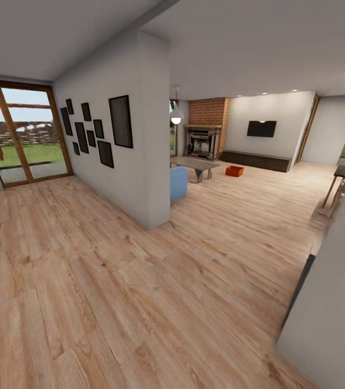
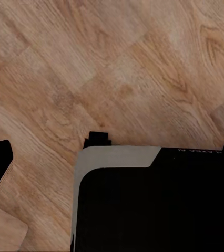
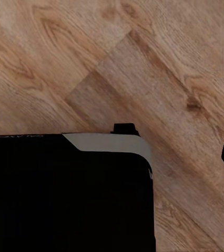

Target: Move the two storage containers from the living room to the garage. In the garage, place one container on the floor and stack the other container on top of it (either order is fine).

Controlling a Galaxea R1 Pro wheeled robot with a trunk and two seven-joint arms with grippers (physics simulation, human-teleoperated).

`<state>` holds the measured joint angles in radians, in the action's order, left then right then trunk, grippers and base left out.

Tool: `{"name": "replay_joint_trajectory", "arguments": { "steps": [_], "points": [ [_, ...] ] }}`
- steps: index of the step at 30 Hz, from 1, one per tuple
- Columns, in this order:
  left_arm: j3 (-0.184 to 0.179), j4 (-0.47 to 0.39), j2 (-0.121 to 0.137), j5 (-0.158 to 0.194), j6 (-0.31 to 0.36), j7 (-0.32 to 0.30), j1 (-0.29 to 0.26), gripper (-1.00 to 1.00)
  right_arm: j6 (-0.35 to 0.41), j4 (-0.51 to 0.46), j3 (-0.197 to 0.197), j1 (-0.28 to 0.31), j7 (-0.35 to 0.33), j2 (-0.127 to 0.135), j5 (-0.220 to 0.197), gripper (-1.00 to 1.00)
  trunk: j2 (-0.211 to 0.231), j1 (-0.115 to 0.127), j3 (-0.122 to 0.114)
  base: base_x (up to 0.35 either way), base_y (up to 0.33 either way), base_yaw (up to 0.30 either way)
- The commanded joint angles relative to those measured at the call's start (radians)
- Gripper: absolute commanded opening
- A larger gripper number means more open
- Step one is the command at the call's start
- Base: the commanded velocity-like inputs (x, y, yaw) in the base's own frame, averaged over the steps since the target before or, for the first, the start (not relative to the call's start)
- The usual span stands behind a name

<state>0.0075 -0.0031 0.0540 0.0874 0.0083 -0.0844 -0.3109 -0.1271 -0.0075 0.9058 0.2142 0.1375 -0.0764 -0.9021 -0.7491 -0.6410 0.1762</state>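
Wood plank flooring (image 1: 113, 281) runs from the near foreground into the living room beyond a white dividing wall (image 1: 140, 135) hung with dark picture frames (image 1: 120, 121). Past that wall, one orange-red storage container (image 1: 234, 170) sits on the planks, just beside the grey table (image 1: 196, 163) and in front of the brick fireplace (image 1: 204, 135). A blue sofa (image 1: 178, 182) edge shows against the wall's end. Patio doors (image 1: 24, 132) stand at the far end of the wall's other side. Both wrist views look down at planks and the robot's dark base (image 2: 154, 205); whether either gripper is spread or closed cannot be told.
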Motion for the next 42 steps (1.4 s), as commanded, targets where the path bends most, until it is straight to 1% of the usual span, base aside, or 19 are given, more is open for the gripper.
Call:
{"name": "replay_joint_trajectory", "arguments": {
  "steps": [1,42],
  "points": [
    [0.000,0.000,0.001,0.009,0.001,-0.005,-0.001,1.00,-0.002,0.000,0.008,0.001,0.004,0.000,-0.009,1.00,-0.001,-0.001,0.001,0.322,0.000,-0.109],
    [0.000,0.000,0.001,0.012,0.001,-0.005,-0.001,1.00,-0.002,0.000,0.008,0.001,0.004,0.000,-0.012,1.00,-0.001,-0.001,-0.001,0.322,0.000,-0.008]
  ]
}}
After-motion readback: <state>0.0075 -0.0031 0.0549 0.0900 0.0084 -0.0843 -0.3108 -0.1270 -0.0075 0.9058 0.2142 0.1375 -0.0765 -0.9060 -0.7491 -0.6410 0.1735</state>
